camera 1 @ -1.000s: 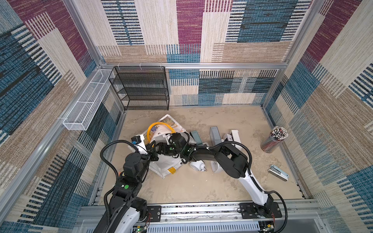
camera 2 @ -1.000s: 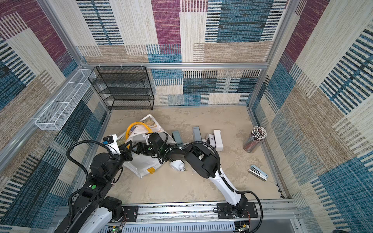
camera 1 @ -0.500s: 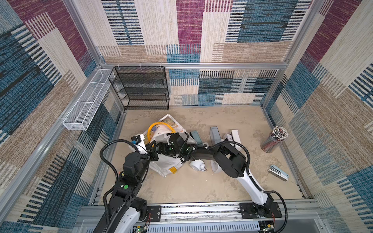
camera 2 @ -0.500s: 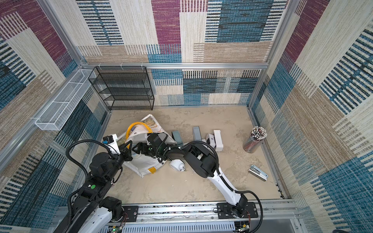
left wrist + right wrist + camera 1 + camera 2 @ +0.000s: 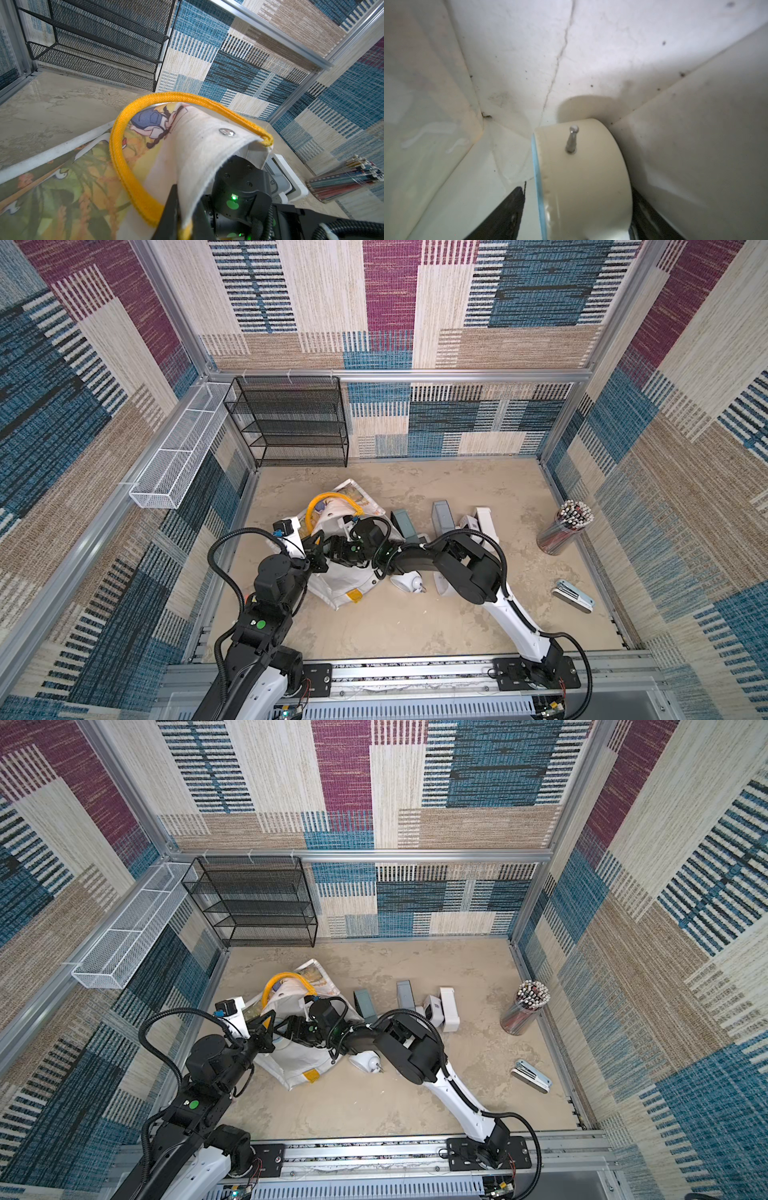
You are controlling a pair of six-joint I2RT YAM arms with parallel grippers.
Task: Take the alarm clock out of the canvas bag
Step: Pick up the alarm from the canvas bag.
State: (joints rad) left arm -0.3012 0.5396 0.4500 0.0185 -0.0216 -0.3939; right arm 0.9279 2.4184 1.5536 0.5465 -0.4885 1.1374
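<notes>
Patchwork-carpet walls (image 5: 291,302) surround beige bench (image 5: 415,626). On it, left of centre, canvas bag (image 5: 347,585) lies on side. Rim fabric beside yellow handle (image 5: 124,166) pinched tight in left tool (image 5: 185,209), held raised. Inside bag, right tool (image 5: 578,197), jaws spread, straddles cream alarm clock (image 5: 583,170); sliver of gap on glass-face side. Clock sits in bag's inner corner, metal pin sticking from casing.

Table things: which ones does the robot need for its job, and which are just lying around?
For the job: canvas bag, alarm clock inside it, left gripper pinching the rim, right gripper around the clock.
Lying about: pencil cup, stapler, grey boxes, black shelf.
</notes>
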